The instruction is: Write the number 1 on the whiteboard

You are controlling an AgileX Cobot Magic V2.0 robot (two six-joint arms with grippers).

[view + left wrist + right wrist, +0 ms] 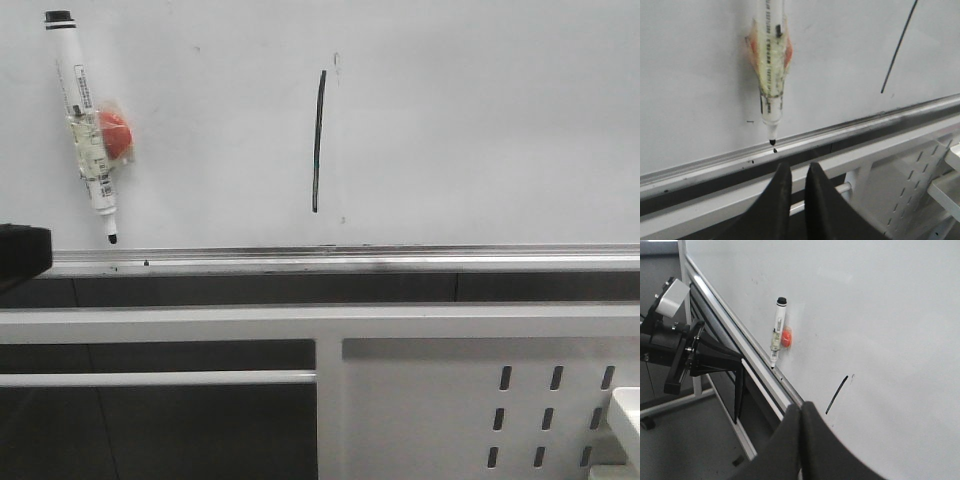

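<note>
**A:** What's in front of you?

**B:** A pale, glossy whiteboard [480, 120] standing upright and filling the wall ahead, with a silver rail [400, 258] running along its lower edge. Below it is a white metal frame [420, 400] with rows of slots.

**A:** Is anything written on it?

**B:** Yes. The number 1 [318, 140] is drawn as one thin dark stroke, nearly vertical and slightly bowed, a little left of the board's middle. Its lower end stops short of the rail.

**A:** Where is the pen?

**B:** A white marker [86, 125] sits against the board near its left edge, well apart from the stroke. It tilts a little, black end up, dark tip down, just above the rail. Something red-orange [116, 135] under clear wrapping is fixed at its middle, between marker and board. Nothing grips it.

**A:** And the arms?

**B:** The left gripper [796, 172] hangs below the rail, under the marker tip but apart from it. Its two dark fingers [777, 200] lie almost together with only a thin slit between them, and nothing in it. The right gripper [801, 410] is off the board, well away from the stroke; its fingers are pressed together, empty. From that side the left arm [685, 352] shows as a black body beside the board's lower left edge
</note>
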